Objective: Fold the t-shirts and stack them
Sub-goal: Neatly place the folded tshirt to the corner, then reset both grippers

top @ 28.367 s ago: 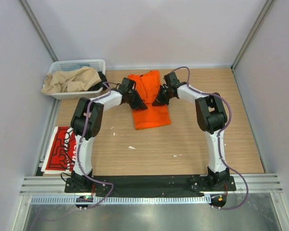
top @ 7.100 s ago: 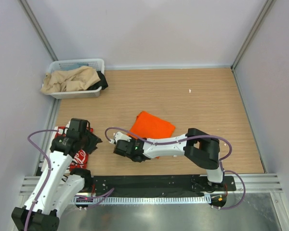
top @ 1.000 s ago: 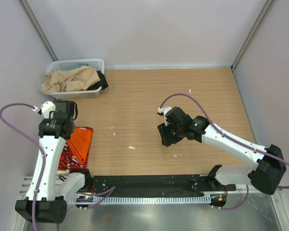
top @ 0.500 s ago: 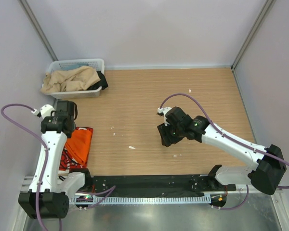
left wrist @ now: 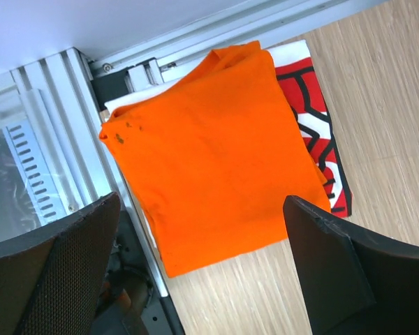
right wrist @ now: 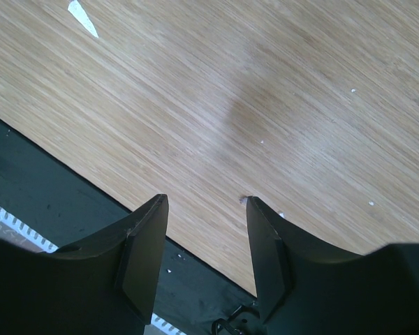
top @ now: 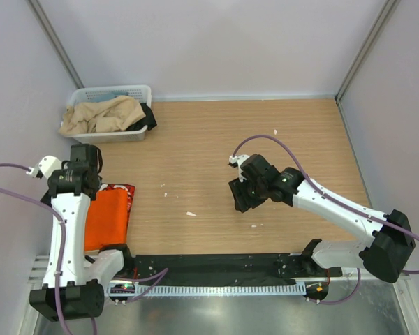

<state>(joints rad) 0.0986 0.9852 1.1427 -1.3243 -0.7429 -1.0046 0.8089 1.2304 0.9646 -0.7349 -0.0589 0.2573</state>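
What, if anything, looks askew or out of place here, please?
The folded orange t-shirt sits askew on the red t-shirt: red shows along one side only, while the opposite edge lies close to the metal rail.

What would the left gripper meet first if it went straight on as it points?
Probably the orange t-shirt, folded atop the red t-shirt; the open left gripper points straight at it.

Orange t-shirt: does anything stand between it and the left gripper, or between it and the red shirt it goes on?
Nothing visible does. In the left wrist view the left gripper hangs open above the orange t-shirt with clear space between. The shirt already lies on the red t-shirt, which shows along one edge.
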